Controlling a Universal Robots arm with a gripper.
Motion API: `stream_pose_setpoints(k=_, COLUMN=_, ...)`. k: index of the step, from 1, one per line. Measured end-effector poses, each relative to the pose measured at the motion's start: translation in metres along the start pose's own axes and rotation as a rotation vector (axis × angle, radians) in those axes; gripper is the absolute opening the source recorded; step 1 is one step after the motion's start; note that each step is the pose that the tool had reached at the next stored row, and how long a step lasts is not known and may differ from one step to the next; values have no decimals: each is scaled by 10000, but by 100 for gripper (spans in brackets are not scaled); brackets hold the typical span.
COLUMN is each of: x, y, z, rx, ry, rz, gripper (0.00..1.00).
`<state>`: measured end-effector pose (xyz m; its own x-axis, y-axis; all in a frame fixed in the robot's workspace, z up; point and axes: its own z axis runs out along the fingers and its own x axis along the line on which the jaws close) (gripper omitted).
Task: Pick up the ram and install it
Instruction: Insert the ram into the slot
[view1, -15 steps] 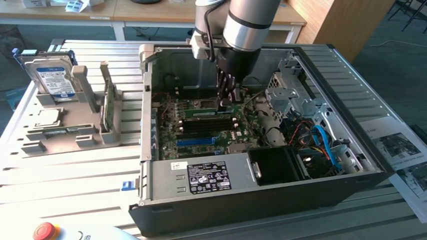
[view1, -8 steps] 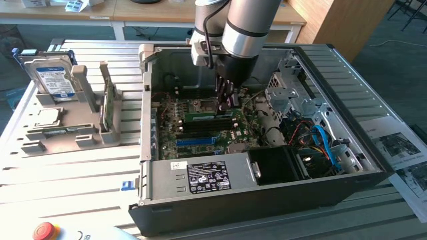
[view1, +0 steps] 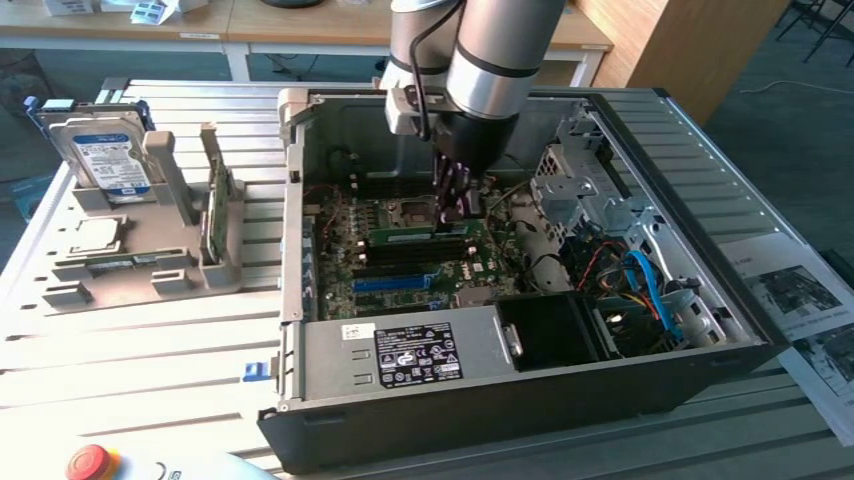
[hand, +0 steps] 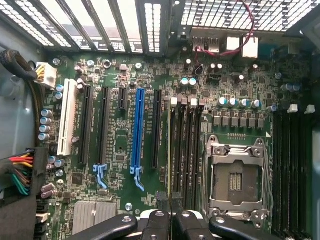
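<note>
Nearest the wrist camera sits the gripper (hand: 170, 212), its jaws clenched on what looks like the ram (hand: 169, 150), seen edge-on as a thin pale line running away from the fingertips. Largest in the scene is the open computer case (view1: 534, 400), lying on its side on the slatted table (view1: 134, 340); across its floor spreads the green motherboard (hand: 120, 150); on that, the black memory slots (hand: 187, 150) run side by side next to the processor socket (hand: 235, 180); the ram stands at the slot farthest from that socket, low against the board, though I cannot tell whether it is seated.

The step in hand seems to be the seating itself. Doing it well likely asks that the stick be upright and parallel to its slot, with its notch matched to the key and the end latches open; pressure should go straight down and evenly, so both ends go home together; a tilt could jam one end.
</note>
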<state>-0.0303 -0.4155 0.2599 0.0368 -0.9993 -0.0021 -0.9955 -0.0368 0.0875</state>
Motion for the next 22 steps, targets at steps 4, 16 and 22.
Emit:
stream_pose_setpoints(k=4, x=4, y=-14, z=-2, rx=-1, ry=2, rz=1, gripper=11)
stream_pose_setpoints(k=16, x=4, y=-16, z=14, rx=0, ry=-22, rz=261, gripper=11)
stream_pose_setpoints(k=22, x=4, y=-21, z=66, rx=0, ry=-4, rz=261, gripper=11)
